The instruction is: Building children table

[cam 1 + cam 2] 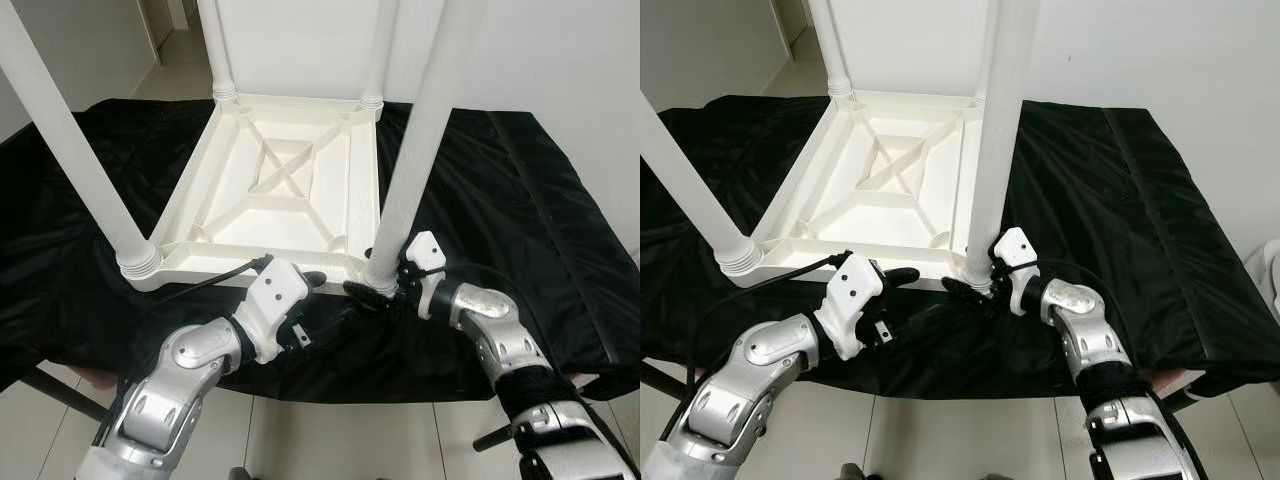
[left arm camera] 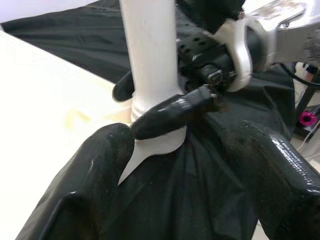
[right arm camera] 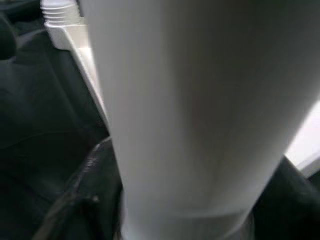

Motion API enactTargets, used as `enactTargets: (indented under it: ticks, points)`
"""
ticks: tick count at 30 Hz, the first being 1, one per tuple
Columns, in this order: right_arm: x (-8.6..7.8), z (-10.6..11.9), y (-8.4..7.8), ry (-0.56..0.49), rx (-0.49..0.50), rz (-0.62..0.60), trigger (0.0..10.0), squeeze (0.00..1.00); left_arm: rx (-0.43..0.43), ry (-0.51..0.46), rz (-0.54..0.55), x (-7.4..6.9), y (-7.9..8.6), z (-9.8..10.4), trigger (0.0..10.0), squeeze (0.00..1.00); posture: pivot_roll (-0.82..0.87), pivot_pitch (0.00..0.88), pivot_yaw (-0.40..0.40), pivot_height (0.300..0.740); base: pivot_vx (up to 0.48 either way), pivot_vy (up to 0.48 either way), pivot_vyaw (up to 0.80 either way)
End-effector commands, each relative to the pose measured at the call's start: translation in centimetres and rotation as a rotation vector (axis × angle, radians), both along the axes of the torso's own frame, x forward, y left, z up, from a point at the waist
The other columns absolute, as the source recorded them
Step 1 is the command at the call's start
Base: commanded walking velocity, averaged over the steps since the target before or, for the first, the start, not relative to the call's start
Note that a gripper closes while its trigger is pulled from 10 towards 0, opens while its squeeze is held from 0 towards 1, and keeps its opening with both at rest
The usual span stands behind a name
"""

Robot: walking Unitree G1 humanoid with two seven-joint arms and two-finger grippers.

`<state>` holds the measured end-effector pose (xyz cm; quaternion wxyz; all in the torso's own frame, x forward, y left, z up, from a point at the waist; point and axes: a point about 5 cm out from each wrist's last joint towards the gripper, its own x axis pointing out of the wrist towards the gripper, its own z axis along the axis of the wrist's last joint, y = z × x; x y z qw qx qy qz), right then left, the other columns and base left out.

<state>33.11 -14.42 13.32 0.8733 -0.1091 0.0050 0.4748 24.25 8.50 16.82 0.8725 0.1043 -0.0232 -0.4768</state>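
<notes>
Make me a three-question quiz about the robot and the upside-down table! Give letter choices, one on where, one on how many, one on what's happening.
1. Where is the right claw?
A. at the near right leg's base
B. on the floor
C. at a far leg

2. How many legs stand on the table?
A. two
B. three
C. four

3. The right claw is:
A. hanging idle
B. gripping the leg
C. holding cloth

Answers: 1 A, its fingers wrap that leg's foot. 2 C, one leg rises at each corner. 3 B, the left wrist view shows a finger around it.
</notes>
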Motion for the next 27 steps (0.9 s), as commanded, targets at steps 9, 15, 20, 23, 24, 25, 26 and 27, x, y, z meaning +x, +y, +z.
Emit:
enactTargets:
  ticks: [9,15,20,23,24,25,26,27]
  points:
    - [0.5,0.3,-0.2,0.006,0.010,0.059,10.0,0.00,0.007,0.018,0.006,-0.1,0.1,-0.2,10.0,0.00,-0.08,0.106,0.048,0.740,0.000,0.000,0.00]
    - [0.9,1.4,-0.4,0.008,0.067,0.095,10.0,0.00,0.007,0.019,0.004,-0.1,0.1,-0.2,10.0,0.00,-0.09,0.105,0.052,0.740,0.000,0.000,0.00]
    - [1.1,1.9,-0.5,0.003,0.093,0.087,10.0,0.00,0.006,0.016,0.006,0.0,0.1,-0.1,10.0,0.00,-0.09,0.105,0.053,0.740,0.000,0.000,0.00]
    - [1.1,1.9,-0.3,-0.006,0.084,0.095,10.0,0.00,0.005,0.012,0.007,0.1,0.1,0.0,10.0,0.00,-0.09,0.103,0.051,0.740,0.000,0.000,0.00]
    - [1.1,1.9,-0.3,-0.010,0.082,0.099,10.0,0.00,0.004,0.012,0.007,0.1,0.1,0.0,10.0,0.00,-0.09,0.102,0.051,0.740,0.000,0.000,0.00]
    - [1.1,1.9,-0.3,-0.010,0.082,0.099,10.0,0.00,0.004,0.012,0.007,0.1,0.1,0.0,10.0,0.00,-0.09,0.102,0.051,0.740,0.000,0.000,0.00]
    - [1.2,1.9,-0.2,-0.013,0.084,0.101,10.0,0.00,0.005,0.011,0.008,0.1,0.1,0.0,10.0,0.00,-0.09,0.101,0.050,0.740,0.000,0.000,0.00]
    - [1.2,2.0,-0.2,-0.012,0.089,0.104,10.0,0.00,0.005,0.011,0.008,0.0,0.1,0.0,10.0,0.00,-0.09,0.102,0.049,0.740,0.000,0.000,0.00]
